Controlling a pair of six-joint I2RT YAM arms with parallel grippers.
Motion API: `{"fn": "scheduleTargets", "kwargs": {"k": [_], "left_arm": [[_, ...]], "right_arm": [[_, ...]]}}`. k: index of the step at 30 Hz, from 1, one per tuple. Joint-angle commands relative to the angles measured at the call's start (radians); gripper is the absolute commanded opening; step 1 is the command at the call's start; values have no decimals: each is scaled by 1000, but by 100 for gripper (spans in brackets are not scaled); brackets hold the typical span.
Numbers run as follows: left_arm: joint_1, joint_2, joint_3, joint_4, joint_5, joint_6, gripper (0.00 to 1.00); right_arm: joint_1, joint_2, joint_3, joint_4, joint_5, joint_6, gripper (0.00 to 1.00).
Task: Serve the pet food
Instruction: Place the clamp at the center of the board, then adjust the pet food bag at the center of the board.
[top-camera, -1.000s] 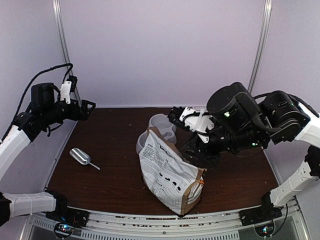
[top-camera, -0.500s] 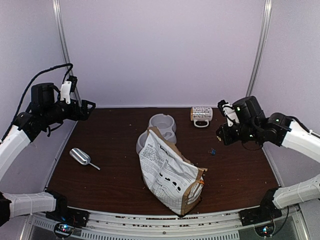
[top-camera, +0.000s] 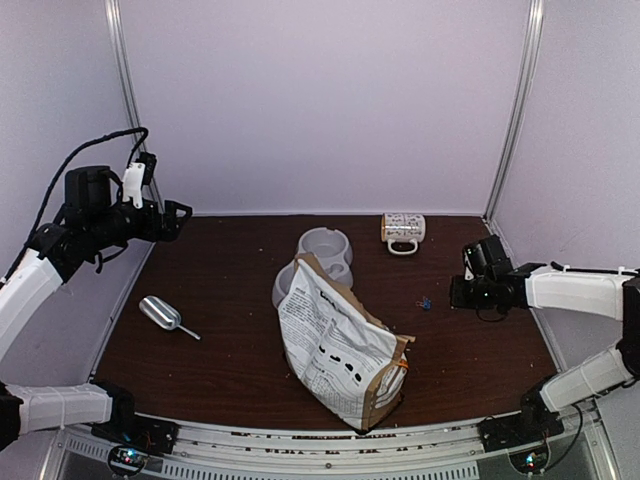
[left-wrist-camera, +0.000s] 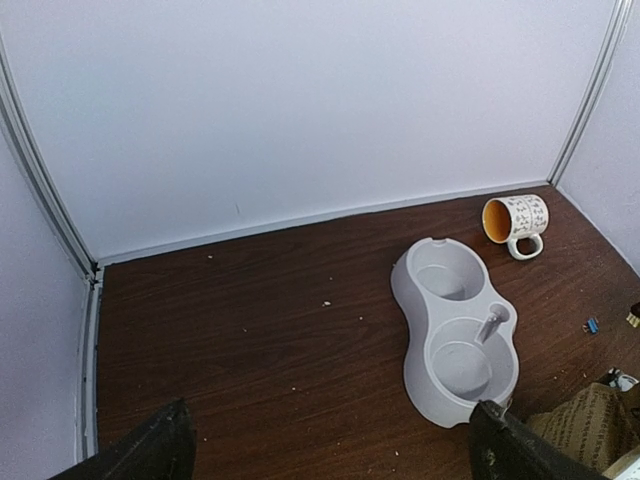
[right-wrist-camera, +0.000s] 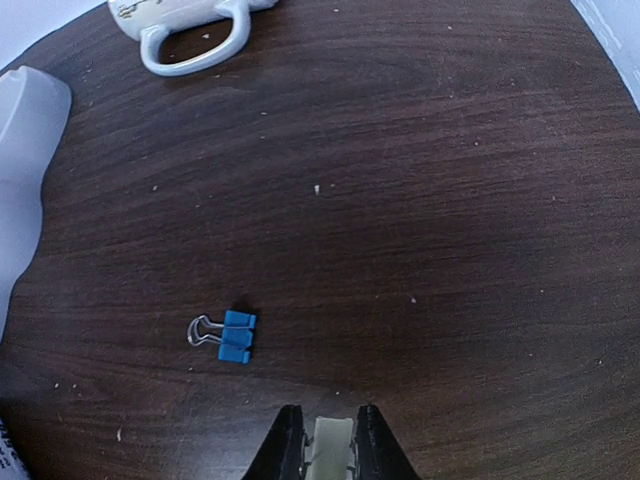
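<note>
At the right edge of the desk (top-camera: 230, 360), the right pincer (right-wrist-camera: 329, 412) sits low, its fingers nearly together with a pale piece between them; whether it is clamped cannot be told. The pet food is not visible in any view; the paper bag (top-camera: 335, 345) stands well left of this pincer. The left pincer (left-wrist-camera: 330, 450) is spread wide. One second ago the right arm hung over the bag and double bowl (top-camera: 325, 245); it has since withdrawn.

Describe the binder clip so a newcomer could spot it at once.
Find the big printed paper bag in the middle, then the mug lying on its side at the back right. On the dark tabletop between them lies the binder clip: tiny, bright blue with silver wire handles, the only blue item.
</note>
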Motion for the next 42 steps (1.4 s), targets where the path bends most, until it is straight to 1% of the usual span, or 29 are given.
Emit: {"fn": "scheduleTargets", "kwargs": {"k": [1, 6, 9, 14, 18, 20, 24, 27, 29, 31, 34, 35, 37, 40, 42], "left_arm": [[1, 5, -6, 35, -13, 14, 98], [1, 11, -6, 34, -11, 15, 98], [1, 11, -7, 34, -13, 15, 98], [2, 12, -6, 34, -14, 15, 98], [2, 11, -7, 34, -15, 16, 98], [2, 10, -6, 34, -15, 16, 98], [1, 11, -7, 34, -14, 16, 98], [1, 13, -7, 35, -3, 17, 98], [1, 14, -7, 41, 27, 23, 98], [0, 14, -14, 58, 92, 31, 98], [-21, 6, -24, 84, 129, 42, 98], [-32, 4, -24, 84, 129, 52, 98], [-52, 0, -24, 85, 127, 63, 98], [-58, -4, -28, 87, 117, 64, 98], [-58, -5, -27, 86, 109, 63, 98]], "right_arm": [[-38, 24, -36, 108, 55, 64, 11], [-59, 67, -51, 133, 60, 84, 13], [-66, 74, -49, 139, 59, 89, 15], [-71, 79, -44, 132, 57, 95, 33], [-73, 76, -45, 131, 57, 99, 41], [-73, 74, -47, 131, 57, 99, 50], [-76, 68, -44, 127, 56, 99, 59], [-77, 44, -23, 95, 48, 84, 65], [-77, 5, -2, 62, 24, 66, 69], [-77, -47, 19, 35, -47, 31, 73], [-73, -124, 66, -34, -219, -34, 81], [-63, -149, 90, -67, -261, -53, 81], [-3, -197, 150, -146, -290, -95, 84], [129, -245, 249, -271, -285, -127, 86], [216, -260, 315, -311, -281, -119, 86]]}}
